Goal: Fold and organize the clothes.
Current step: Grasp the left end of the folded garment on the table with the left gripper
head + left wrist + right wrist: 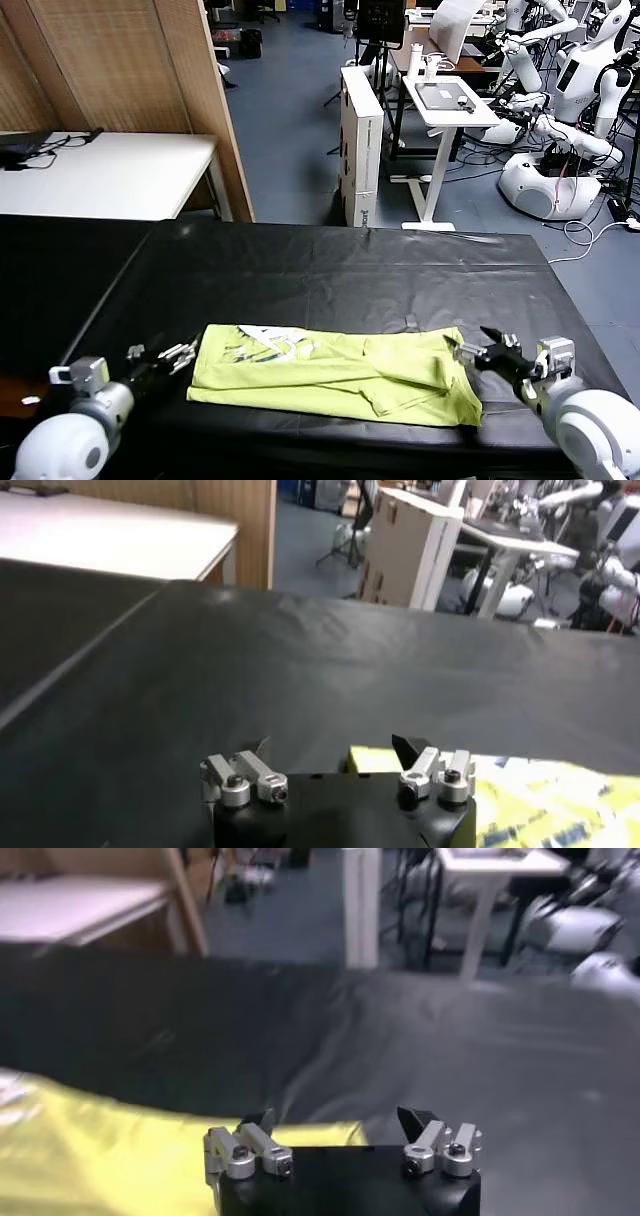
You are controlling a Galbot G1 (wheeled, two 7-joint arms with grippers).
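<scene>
Black cloth covers my table (330,265). Folded lime T-shirt (335,372) lies at its near edge. My left gripper (165,357) at nine o'clock of it, my right gripper (478,352) at three, both spread wide, holding nothing. Beyond: white desk (100,175), blue floor (290,120), parked robots (570,90).

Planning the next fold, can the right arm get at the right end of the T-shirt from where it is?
Probably yes: the right gripper is open beside the T-shirt's right edge, with nothing between them.
</scene>
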